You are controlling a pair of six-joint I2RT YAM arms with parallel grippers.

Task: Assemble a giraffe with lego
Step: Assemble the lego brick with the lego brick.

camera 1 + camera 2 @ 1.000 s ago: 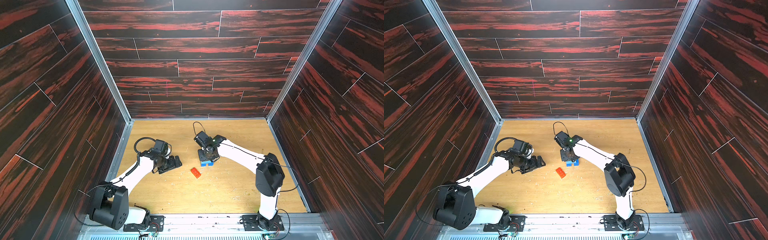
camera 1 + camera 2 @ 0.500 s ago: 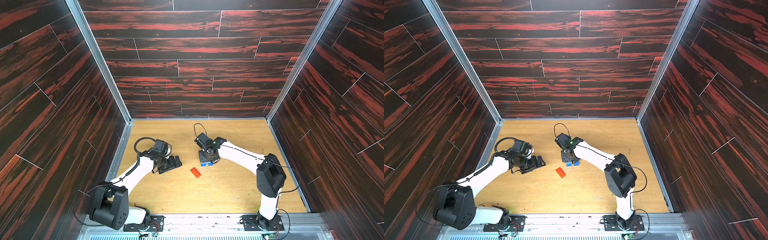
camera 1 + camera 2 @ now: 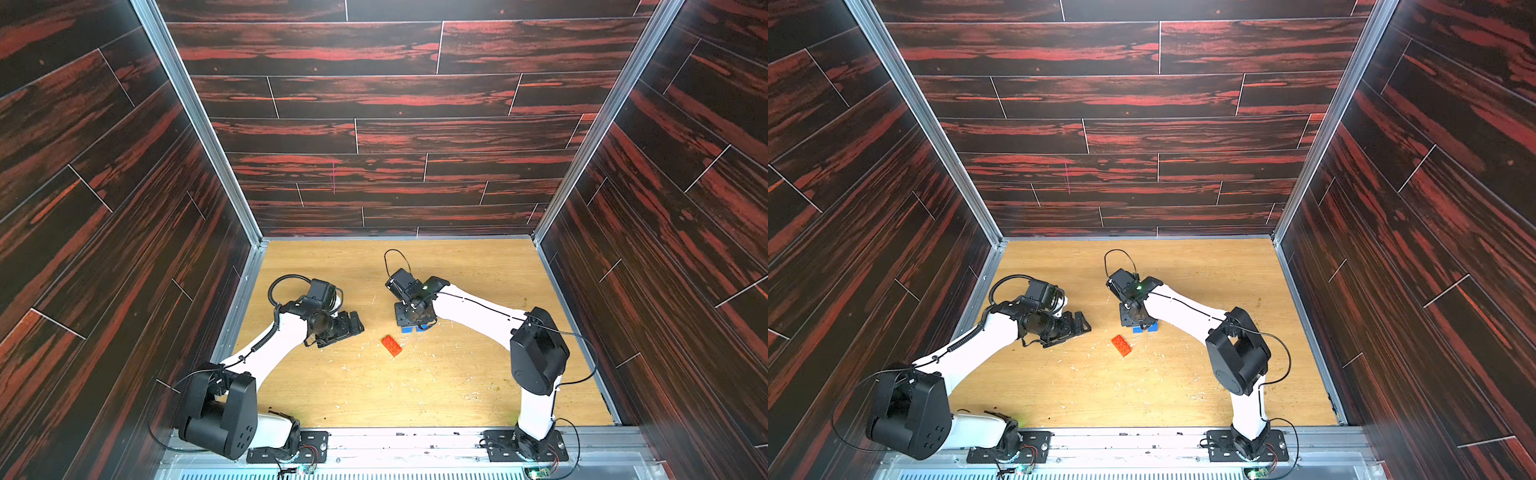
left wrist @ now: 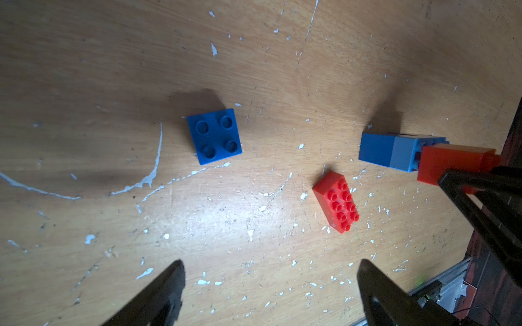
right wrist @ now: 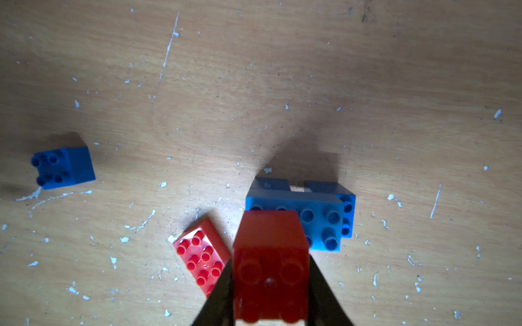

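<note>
Presently, right gripper [image 5: 269,261]: jaws drawn in on the small red brick [image 5: 269,234], one finger against each side face, its studs facing the wrist camera. This brick stands over one end of the light blue brick [image 5: 319,223], the body of the giraffe [image 4: 395,152]. The left wrist view shows a narrow gap with studs between the two, so full seating cannot be confirmed. Two dark blue legs [image 5: 269,183] sit under the light blue brick, on the table [image 5: 395,70], directly beneath the right jaws.

Left gripper [image 4: 271,265]: jaws spread wide, nothing between them but bare table.

Loose dark blue brick [image 4: 214,137]: flat on the table, studs up, out beyond the left fingertips and well apart from the right jaws.

Long red brick [image 4: 336,201]: flat, studs up, beyond the left jaws and off toward the right gripper's side. It lies just beside one right finger and near the giraffe. It touches neither. It lies between the giraffe and the loose dark blue brick.

In both top views the long red brick lies on open table between the two grippers, nearer the right one
</note>
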